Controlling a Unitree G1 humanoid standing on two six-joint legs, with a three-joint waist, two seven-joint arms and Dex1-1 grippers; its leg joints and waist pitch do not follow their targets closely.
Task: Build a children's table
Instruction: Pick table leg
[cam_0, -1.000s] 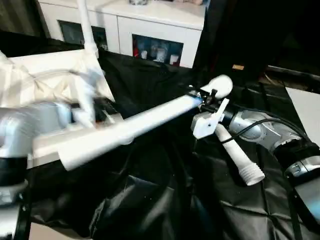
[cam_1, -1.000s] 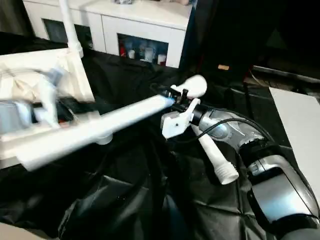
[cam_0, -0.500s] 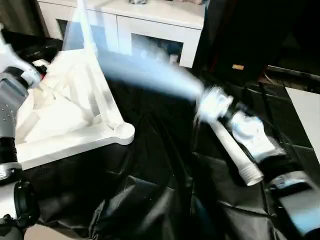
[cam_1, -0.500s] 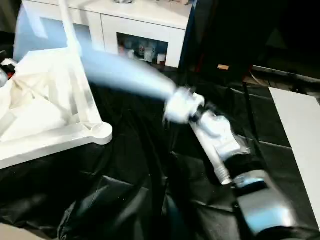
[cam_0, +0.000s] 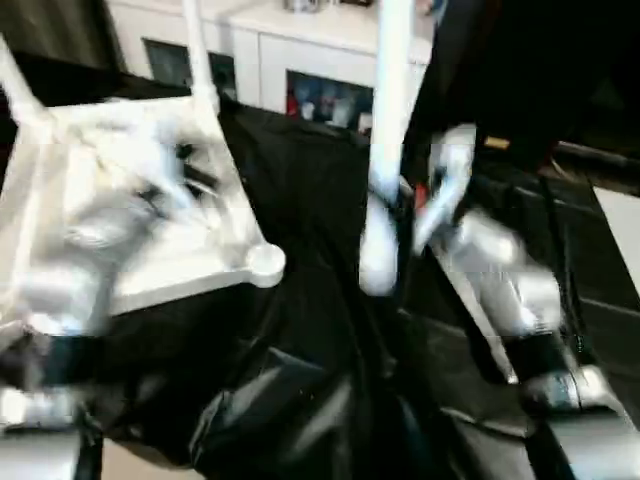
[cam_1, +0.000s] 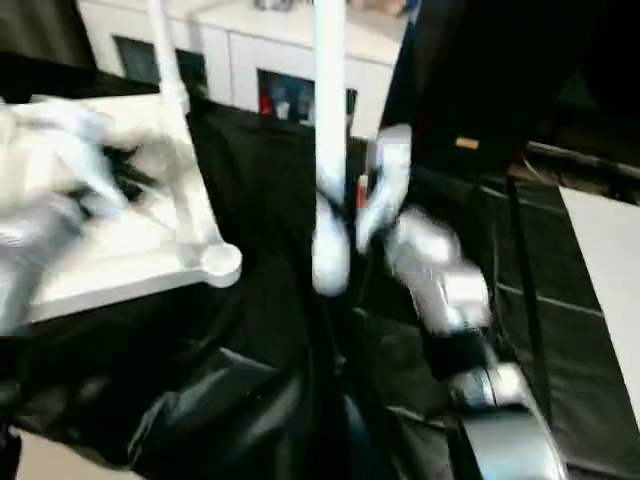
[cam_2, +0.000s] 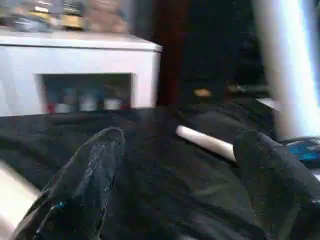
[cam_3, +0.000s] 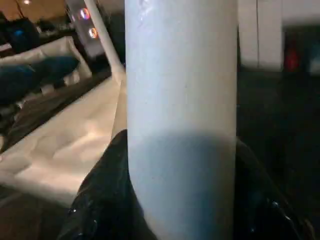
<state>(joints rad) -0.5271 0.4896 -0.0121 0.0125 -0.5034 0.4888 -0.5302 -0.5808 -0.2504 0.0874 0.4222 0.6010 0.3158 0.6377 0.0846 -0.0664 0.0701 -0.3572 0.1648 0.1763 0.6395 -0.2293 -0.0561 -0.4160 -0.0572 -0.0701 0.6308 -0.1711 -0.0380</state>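
White leg (cam_0: 385, 150) stands upright in my right gripper (cam_3: 180, 200), just beside the tabletop (cam_0: 140, 215) corner socket (cam_0: 265, 262). Left gripper (cam_2: 175, 190) wide, empty. Risk: a tilted leg misses the socket.

Colours only, quick rundown: leg (cam_0: 388, 130) in my right gripper (cam_3: 180, 200) is plain white, no pattern. Tabletop (cam_0: 150, 230) white too, ribbed underside, w/ two more white legs (cam_0: 197, 50) standing on it. Cloth (cam_0: 300, 400) underneath is shiny black, crinkly. My fingers (cam_2: 85, 185) are black, forearms (cam_0: 500, 280) silver. Cabinet (cam_0: 280, 40) at the back is white w/ dark glass doors, reddish bits showing behind the glass.
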